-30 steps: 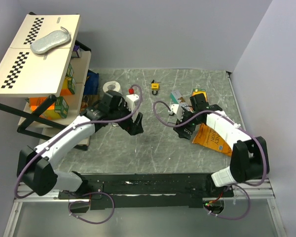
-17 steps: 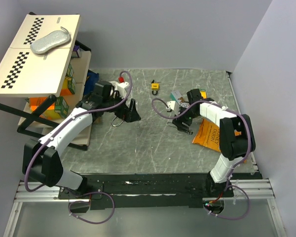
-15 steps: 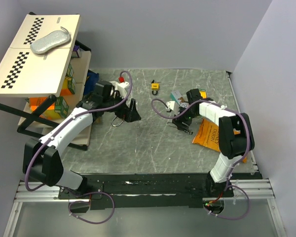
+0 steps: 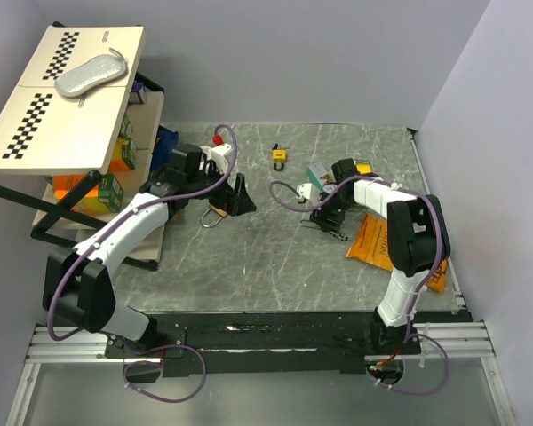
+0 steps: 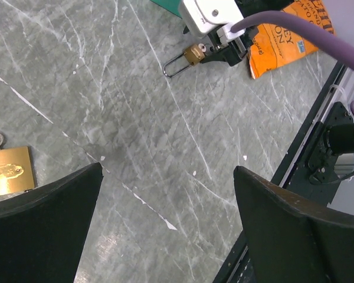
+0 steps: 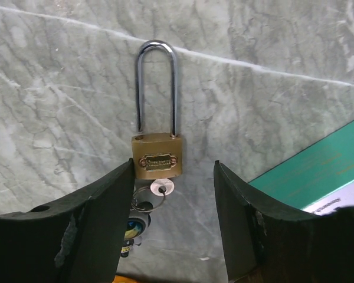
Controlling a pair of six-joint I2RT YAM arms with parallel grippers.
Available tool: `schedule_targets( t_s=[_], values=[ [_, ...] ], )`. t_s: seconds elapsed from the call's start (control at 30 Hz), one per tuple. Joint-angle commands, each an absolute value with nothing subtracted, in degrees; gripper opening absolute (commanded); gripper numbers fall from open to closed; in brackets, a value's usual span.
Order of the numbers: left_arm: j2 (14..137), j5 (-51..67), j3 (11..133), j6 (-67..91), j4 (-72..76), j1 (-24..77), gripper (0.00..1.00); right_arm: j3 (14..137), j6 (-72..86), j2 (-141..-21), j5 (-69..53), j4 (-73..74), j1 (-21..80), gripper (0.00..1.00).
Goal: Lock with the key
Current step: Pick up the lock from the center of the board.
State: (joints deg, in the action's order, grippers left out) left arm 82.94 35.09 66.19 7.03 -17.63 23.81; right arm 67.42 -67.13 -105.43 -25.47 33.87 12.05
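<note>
Grey marble table (image 4: pixel 275 257) bears the brass padlock (image 6: pixel 159 160), key (image 6: pixel 162 187) inserted. The right gripper (image 6: pixel 173 170) straddles it, jaws partly apart, ungripped; the left gripper (image 5: pixel 168 171) gapes wide, empty.

Keys (image 6: pixel 138 215) below the padlock (image 6: pixel 159 159) seem partly hidden behind a claw finger (image 6: pixel 76 236).

The top view looks steeply down from above and behind the arm bases, far enough off to take in the whole grey marbled desk (image 4: pixel 275 257). The right wrist camera faces almost straight down, very close to a long-shackled brass padlock (image 6: pixel 158 160). The left wrist camera sits farther off, tilted across the desk toward the right arm. It shares that padlock (image 5: pixel 192 54) and, with the top view, the orange printed packet (image 4: pixel 370 243) (image 5: pixel 283 47).
</note>
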Motion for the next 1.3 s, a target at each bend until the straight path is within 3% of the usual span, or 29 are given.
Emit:
schedule_targets(
  t_s=[0.0, 0.33, 1.03, 1.17, 1.27],
  values=[
    [83.6, 35.0, 66.1, 8.3, -14.9, 23.9, 0.99, 72.2, -69.2, -107.6, -25.8, 37.9, 12.7, 0.63],
    [84.6, 33.8, 66.0, 9.8, -13.4, 22.9, 0.99, 75.1, -71.7, -109.9, -25.8, 44.0, 13.8, 0.71],
    [85.8, 28.7, 66.5, 10.2, -13.4, 22.4, 0.99, 79.7, -64.4, -113.4, -17.2, 46.1, 16.9, 0.60],
    [86.0, 29.0, 66.6, 10.4, -13.4, 22.1, 0.99, 79.8, -64.5, -113.5, -16.3, 46.1, 17.3, 0.68],
    [86.2, 28.7, 66.5, 10.2, -13.3, 22.1, 0.99, 79.7, -64.9, -113.5, -16.3, 46.1, 17.5, 0.68]
  ],
)
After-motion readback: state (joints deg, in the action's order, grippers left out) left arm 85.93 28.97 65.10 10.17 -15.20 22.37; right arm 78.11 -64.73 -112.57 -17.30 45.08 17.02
